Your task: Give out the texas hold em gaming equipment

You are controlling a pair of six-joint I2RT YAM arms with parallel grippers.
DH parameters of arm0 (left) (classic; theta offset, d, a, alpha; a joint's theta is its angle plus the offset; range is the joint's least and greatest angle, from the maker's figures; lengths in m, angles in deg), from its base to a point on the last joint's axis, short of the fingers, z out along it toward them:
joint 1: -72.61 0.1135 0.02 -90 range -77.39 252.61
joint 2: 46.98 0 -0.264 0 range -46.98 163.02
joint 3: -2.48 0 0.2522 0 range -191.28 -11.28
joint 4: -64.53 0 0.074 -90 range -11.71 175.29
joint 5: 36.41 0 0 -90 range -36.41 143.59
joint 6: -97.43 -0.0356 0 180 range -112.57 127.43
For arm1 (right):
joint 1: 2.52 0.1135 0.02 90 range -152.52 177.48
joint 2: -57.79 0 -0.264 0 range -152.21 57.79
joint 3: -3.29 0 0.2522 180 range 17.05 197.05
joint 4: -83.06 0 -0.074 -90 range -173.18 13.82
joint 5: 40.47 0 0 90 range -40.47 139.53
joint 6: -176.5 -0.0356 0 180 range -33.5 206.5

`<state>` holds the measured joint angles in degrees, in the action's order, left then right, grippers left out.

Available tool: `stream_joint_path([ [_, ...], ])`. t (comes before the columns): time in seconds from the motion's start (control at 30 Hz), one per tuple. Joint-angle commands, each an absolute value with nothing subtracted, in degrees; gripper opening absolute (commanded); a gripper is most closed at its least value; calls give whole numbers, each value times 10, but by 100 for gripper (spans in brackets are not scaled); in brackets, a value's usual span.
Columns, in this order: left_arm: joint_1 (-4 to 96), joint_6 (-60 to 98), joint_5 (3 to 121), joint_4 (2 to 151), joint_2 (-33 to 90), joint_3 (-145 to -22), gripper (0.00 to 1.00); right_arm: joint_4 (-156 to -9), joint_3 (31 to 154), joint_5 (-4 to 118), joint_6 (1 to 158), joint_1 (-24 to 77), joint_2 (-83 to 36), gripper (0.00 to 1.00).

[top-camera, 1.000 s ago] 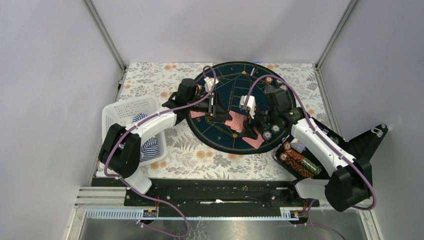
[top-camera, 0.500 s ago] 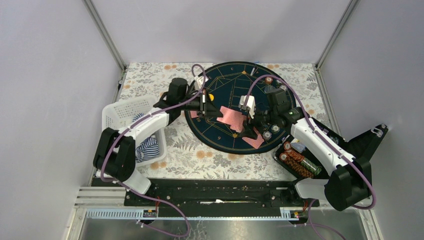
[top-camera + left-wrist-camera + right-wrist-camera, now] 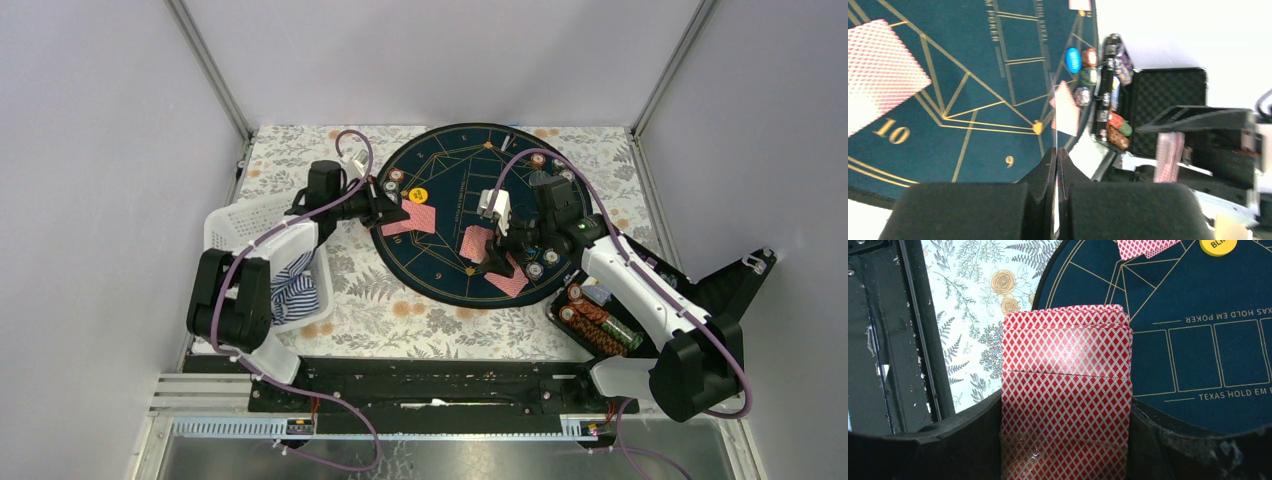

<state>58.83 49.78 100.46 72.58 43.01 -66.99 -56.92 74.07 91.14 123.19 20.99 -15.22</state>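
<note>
Reaches out on the left with elbow bent, left tool (image 3: 388,207) pointing inward, fingers pressed flat together. Stretches the right arm forward and inward, right tool (image 3: 490,252) angled down, jaws partway apart, clamped on a card deck (image 3: 1066,365).

Overhead view facing down, wrist views close, sharing mat (image 3: 455,170)

Top view: even, diffuse overhead light, soft short shadows, everything sharp. Left wrist: soft and smeared throughout. Background beyond the mat (image 3: 973,75) is blown out to pure white top right, the black case (image 3: 1168,95) looks washed, and the left gripper (image 3: 1055,160) is a defocused black mass in the foreground. Right wrist: crisp on the deck of cards (image 3: 1066,390), pale glare patch across its back, bottom of frame dark and blurred.
</note>
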Motion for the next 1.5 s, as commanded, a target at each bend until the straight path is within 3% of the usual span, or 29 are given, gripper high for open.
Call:
stream_joint_path([
  [0.0, 595, 453, 937, 721, 474, -681, 0, -592, 760, 923, 1230, 216, -142, 0],
  [0.57, 618, 379, 785, 771, 603, -750, 3, -587, 763, 918, 1231, 216, -145, 0],
  [0.7, 618, 356, 737, 808, 608, -763, 14, -587, 764, 916, 1231, 216, -146, 0],
  [0.87, 618, 335, 700, 844, 598, -777, 37, -585, 769, 915, 1229, 216, -149, 0],
  [1.1, 616, 314, 728, 855, 512, -779, 64, -583, 774, 903, 1226, 216, -151, 0],
  [1.3, 593, 335, 949, 817, 445, -788, 66, -593, 774, 901, 1219, 216, -153, 0],
  [1.47, 513, 376, 1047, 791, 428, -802, 70, -592, 778, 901, 1217, 215, -159, 0],
])
